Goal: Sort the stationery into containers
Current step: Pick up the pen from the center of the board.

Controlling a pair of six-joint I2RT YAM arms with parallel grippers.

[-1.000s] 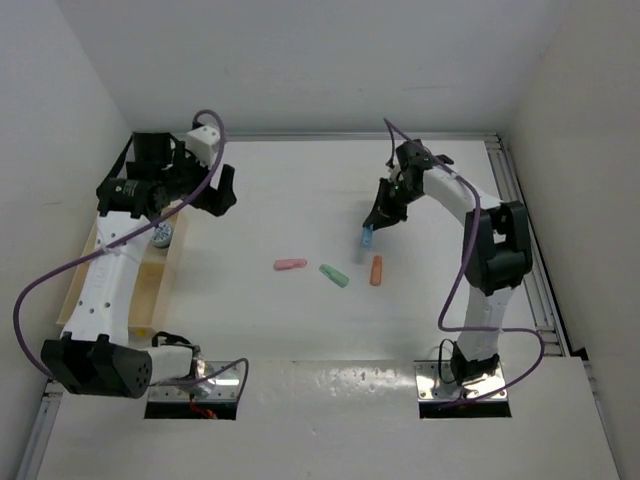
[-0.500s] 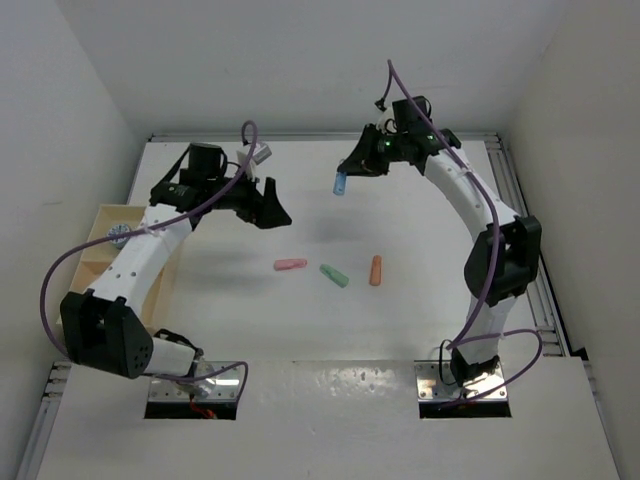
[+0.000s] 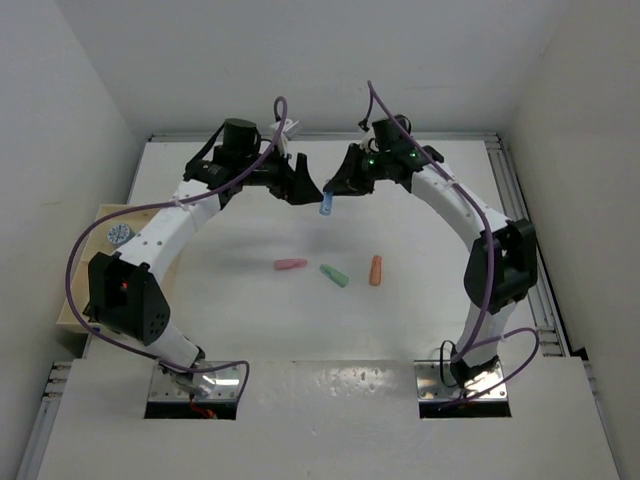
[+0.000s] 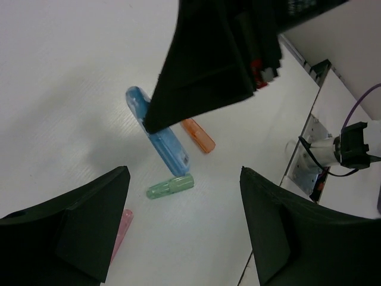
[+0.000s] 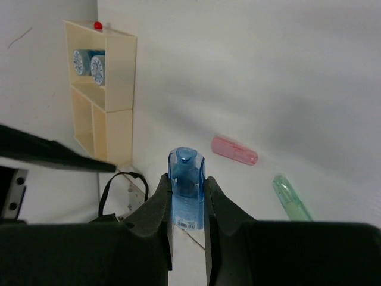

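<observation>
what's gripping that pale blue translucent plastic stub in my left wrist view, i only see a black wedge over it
Observer: The right gripper; the right wrist view shows it shut on the pale blue translucent stub.
Operator: where do i drop it, no container in my view
Observer: A light wooden divided tray sits at the left edge of the white table in the top view.
Operator: anything in it
Observer: Two round grey-blue patterned rolls, side by side in a far-end compartment.
</observation>
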